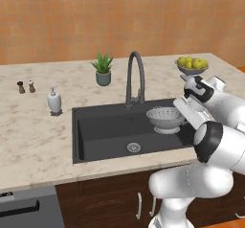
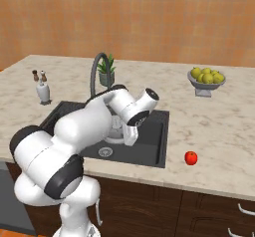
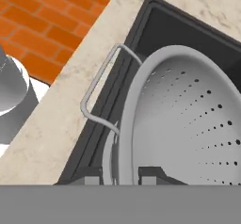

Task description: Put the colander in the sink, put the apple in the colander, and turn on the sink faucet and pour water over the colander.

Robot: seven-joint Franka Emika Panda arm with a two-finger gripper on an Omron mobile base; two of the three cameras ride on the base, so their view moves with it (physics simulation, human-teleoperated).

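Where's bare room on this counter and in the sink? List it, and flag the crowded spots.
Free: the sink floor left of the colander, around the drain; the counter between the soap dispenser and the plant; the counter between the apple and the fruit bowl. Crowded: the sink's right end, where the gripper is shut on the colander's rim.

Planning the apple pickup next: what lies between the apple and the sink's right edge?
Only bare marble counter separates the apple from the sink, seen in the right base view.
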